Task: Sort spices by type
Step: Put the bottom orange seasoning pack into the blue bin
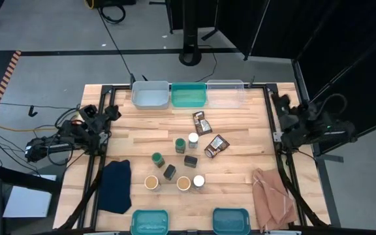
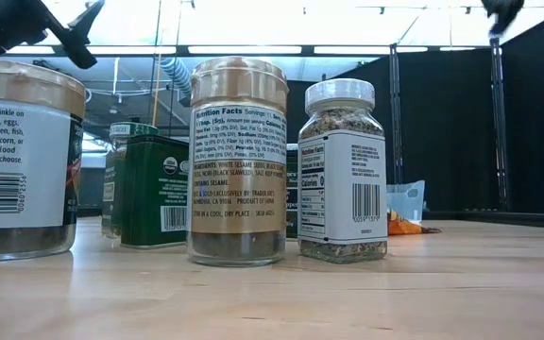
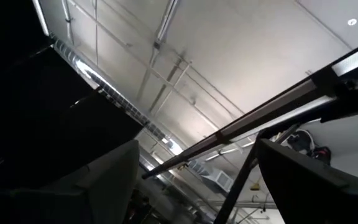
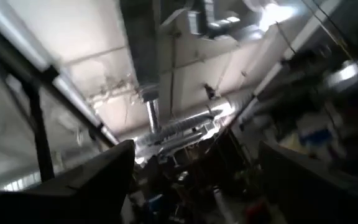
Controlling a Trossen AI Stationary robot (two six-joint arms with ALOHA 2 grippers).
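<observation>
tan-topped jars (image 2: pixel 237 161) up front, spices (image 1: pixel 185 160) clustered mid-table
left gripper (image 1: pixel 113 112) and right gripper (image 1: pixel 274 102) sit wide open, holding nothing, at the table's edges well apart from them. middle jar's label reads "nutrition facts", "trader joe's".

Materials on your surface (image 1: pixel 240 156): pale jointed wood planks, smooth, soft sheen.

You have clear glossy jars (image 2: pixel 237 161) with paper labels: tan top (image 2: pixel 238 72) matt, white cap (image 2: pixel 340 93) ribbed plastic. Green box (image 2: pixel 155 192) looks like painted metal, slight gloss. Brown packets (image 1: pixel 202 122) look like glossy plastic. Bins (image 1: pixel 188 95) are smooth plastic, one translucent. Blue cloth (image 1: pixel 116 185) is matt; pinkish-brown cloth (image 1: pixel 274 198) is creased.
</observation>
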